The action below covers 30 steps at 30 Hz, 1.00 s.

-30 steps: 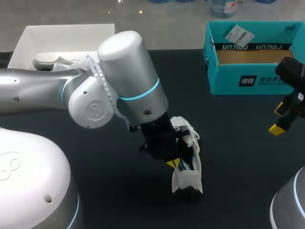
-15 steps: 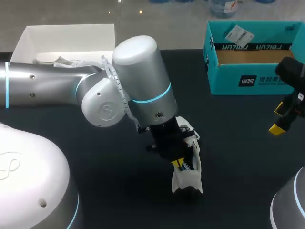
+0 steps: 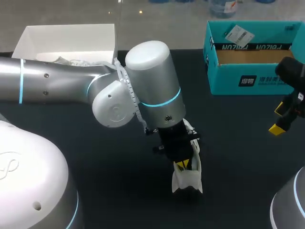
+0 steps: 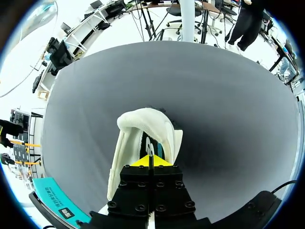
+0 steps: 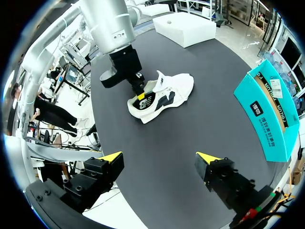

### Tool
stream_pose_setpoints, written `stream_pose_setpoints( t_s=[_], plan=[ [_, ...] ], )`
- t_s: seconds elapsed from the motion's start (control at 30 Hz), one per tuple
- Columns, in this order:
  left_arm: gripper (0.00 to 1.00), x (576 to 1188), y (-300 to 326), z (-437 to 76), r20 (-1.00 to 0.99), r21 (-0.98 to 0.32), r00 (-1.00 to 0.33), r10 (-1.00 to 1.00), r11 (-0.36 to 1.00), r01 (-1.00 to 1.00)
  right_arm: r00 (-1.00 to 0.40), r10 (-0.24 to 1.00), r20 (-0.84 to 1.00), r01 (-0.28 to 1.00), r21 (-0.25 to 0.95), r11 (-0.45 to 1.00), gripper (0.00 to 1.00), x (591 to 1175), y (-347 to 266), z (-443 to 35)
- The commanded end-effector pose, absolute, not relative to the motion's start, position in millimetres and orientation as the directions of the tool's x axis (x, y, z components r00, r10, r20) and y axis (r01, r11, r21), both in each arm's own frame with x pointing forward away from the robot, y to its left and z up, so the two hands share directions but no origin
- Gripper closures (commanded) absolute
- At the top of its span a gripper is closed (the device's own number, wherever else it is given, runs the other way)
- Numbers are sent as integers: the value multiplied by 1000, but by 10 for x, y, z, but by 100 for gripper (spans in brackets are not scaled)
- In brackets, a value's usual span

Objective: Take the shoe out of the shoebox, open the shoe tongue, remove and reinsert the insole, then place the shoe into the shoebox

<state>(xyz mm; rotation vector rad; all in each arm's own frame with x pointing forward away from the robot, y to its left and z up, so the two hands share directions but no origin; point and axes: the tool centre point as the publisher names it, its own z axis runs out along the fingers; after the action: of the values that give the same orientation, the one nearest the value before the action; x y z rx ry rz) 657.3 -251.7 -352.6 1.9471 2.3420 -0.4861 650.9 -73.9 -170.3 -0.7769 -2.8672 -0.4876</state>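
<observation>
A white shoe [image 3: 187, 179] [image 4: 138, 129] [image 5: 167, 93] lies on the dark table near its middle. My left gripper [image 3: 183, 165] [image 4: 150, 161] [image 5: 140, 97] is shut, and its yellow tips are pressed together inside the shoe's opening, above the dark insole [image 4: 151, 145]. I cannot tell whether anything is pinched between them. Off to the right, well away from the shoe, my right gripper [image 3: 281, 119] [image 5: 159, 157] is held wide open over the table with nothing in it. The teal shoebox [image 3: 252, 81] [image 5: 267, 124] stands open at the back right.
A white open box [image 3: 66, 38] [image 5: 183, 28] sits at the back left with some white stuff inside. My left arm's big elbow [image 3: 147, 86] hangs over the table's middle. Bare dark table lies between the shoe and the teal shoebox.
My left arm has swung to the right, and its gripper has slid slightly right and deeper over the shoe's opening. The shoe and my right arm have stayed put.
</observation>
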Motion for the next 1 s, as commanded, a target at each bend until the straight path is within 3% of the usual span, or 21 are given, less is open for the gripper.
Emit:
stream_pose_setpoints(
  t_s=[0.03, 0.73, 1.0],
  plan=[
    [100, 6549, -2524, -3458, -238, -182, -187, 953, 145, 973, -858, 469, 210, 511, 269, 816, 0, 6528, -731, -1711],
    [100, 6556, -2815, -4156, -150, -124, -146, 978, 128, 984, -858, 469, 210, 511, 269, 816, 0, 6528, -731, -1711],
    [100, 6545, -2760, -4111, -132, -99, -135, 982, 122, 988, -858, 469, 210, 511, 269, 816, 0, 6528, -731, -1711]
  ],
)
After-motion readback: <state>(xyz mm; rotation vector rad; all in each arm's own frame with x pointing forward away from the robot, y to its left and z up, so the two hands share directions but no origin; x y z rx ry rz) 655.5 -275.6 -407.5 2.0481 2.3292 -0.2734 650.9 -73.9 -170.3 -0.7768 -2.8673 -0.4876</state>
